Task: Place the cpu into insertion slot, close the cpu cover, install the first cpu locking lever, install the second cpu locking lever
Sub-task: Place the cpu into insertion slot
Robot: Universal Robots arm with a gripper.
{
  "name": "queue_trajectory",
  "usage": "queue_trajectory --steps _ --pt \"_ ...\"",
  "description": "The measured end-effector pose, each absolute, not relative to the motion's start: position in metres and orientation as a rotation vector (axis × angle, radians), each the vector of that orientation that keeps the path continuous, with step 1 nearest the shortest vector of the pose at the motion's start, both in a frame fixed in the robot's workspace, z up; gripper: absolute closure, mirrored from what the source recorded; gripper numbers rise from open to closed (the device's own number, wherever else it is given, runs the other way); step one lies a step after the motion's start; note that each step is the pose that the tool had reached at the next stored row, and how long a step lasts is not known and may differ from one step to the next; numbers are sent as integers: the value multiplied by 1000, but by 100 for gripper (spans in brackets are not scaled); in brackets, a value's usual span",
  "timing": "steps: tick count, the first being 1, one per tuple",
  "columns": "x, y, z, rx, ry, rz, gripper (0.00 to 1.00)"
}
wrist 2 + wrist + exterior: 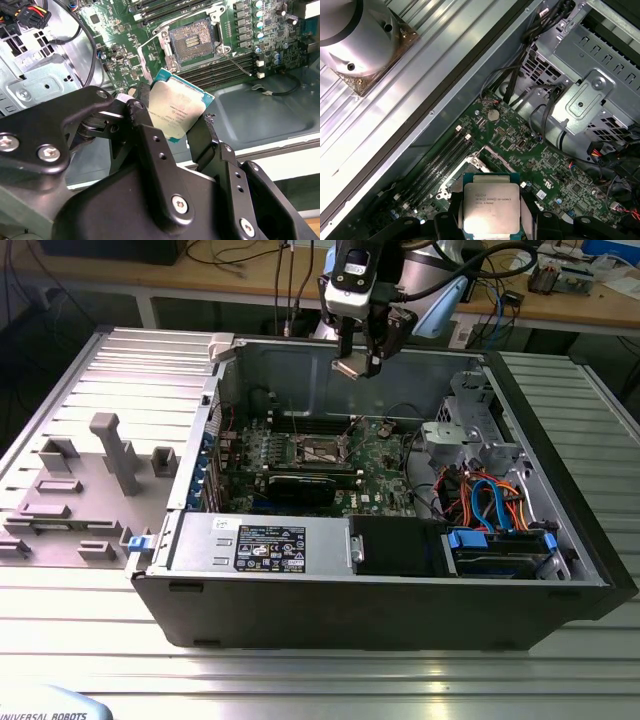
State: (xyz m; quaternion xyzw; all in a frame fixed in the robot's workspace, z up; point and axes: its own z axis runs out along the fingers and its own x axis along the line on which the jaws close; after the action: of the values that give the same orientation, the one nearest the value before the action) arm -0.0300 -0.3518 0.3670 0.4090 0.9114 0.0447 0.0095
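My gripper (pixel 358 358) hangs above the open computer case, shut on the cpu (pixel 350 369) by two opposite edges. The cpu (pixel 177 109) is a flat square chip with a silver-grey top, tilted in the black fingers (pixel 141 120); it also faces the first wrist view (pixel 489 207). Below it on the motherboard lies the insertion slot (pixel 192 39), uncovered, with its dark pin field showing (pixel 325 450). The cpu cover (pixel 149 57) stands swung open at one side of the slot. A thin wire lever (pixel 236 61) sticks out beside the slot.
Long memory slots (pixel 215 72) flank the socket. A black graphics card (pixel 300 486) lies in front of it. A drive cage (pixel 590 100) with coloured cables (pixel 490 502) fills the case's right end. A grey fixture plate (pixel 90 485) lies on the exterior view's left.
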Motion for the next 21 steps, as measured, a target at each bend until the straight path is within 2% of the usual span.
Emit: queue_trajectory --steps 21 --pt "-30 -352 363 1525 2713 136 46"
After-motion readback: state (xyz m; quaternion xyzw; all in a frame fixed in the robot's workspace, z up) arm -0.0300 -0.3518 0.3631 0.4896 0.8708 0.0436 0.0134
